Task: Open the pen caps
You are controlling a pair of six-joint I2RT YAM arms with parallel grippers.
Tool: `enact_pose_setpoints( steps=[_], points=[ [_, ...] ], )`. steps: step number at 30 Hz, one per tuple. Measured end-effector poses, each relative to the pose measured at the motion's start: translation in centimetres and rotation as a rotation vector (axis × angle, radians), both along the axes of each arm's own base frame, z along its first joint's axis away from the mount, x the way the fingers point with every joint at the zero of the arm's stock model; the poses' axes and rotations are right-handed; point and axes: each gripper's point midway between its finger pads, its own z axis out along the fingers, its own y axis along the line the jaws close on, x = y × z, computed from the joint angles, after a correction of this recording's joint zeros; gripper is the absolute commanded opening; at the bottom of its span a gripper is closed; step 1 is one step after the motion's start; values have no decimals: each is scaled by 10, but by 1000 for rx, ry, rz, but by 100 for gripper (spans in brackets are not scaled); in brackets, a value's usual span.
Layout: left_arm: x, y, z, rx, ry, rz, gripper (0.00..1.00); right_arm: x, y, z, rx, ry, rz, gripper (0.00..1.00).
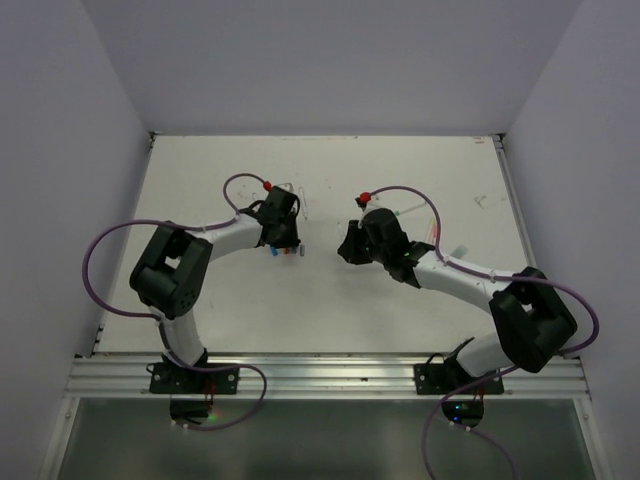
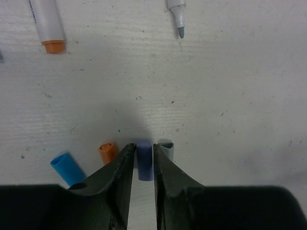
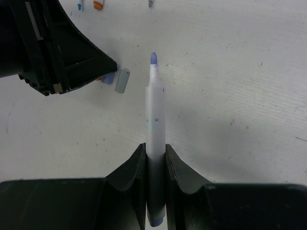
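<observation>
Low over the table, my left gripper (image 2: 143, 160) has its fingers narrowly open around a purple pen cap (image 2: 145, 163) that lies on the surface, with a thin gap on each side. Beside it lie an orange cap (image 2: 108, 152), a blue cap (image 2: 68, 168) and a grey cap (image 2: 167, 149). My right gripper (image 3: 156, 151) is shut on a white pen (image 3: 156, 115) whose purple tip is bare and points toward the back of the table. The grey cap (image 3: 122, 80) also shows in the right wrist view. From above, both grippers (image 1: 285, 245) (image 1: 350, 245) face each other at mid-table.
An uncapped pen with an orange end (image 2: 48, 24) and one with a grey tip (image 2: 178, 19) lie beyond the caps. More pens (image 1: 410, 212) lie behind the right arm. White walls enclose the table (image 1: 230, 310) on three sides.
</observation>
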Motion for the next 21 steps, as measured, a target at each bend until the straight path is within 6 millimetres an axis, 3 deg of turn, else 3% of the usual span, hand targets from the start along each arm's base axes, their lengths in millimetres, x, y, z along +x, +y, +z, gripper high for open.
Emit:
enact_pose_setpoints(
  steps=[14,17,19,21],
  points=[
    [-1,2,3,8,-2,6,33,6,5,5,7,-9,0,0],
    [0,3,26,-9,-36,8,38,20,16,18,24,-28,0,0],
    [6,1,56,-35,-99,14,41,33,26,28,38,-44,-2,0],
    [13,3,92,-56,-184,27,52,46,37,36,52,-52,-7,0]
  ],
)
